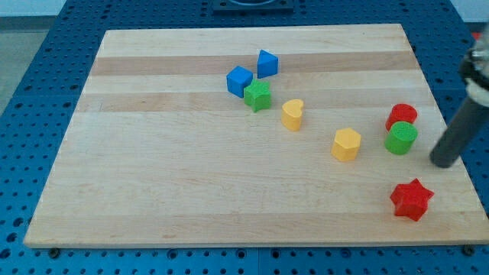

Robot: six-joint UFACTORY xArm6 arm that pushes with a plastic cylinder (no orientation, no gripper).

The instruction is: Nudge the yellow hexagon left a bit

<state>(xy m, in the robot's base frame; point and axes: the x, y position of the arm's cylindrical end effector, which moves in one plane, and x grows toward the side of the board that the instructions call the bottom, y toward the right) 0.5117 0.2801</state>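
The yellow hexagon (346, 143) sits on the wooden board (191, 183), right of centre. My tip (441, 163) is the lower end of a dark rod coming in from the view's right edge. It stands well to the right of the hexagon, just right of a green cylinder (400, 138) and above a red star (411, 199). It touches no block.
A red cylinder (402, 116) stands just above the green cylinder. A yellow rounded block (293, 114) lies up-left of the hexagon. A green star (258, 95) and two blue blocks (239, 80) (267, 63) cluster near the view's top centre.
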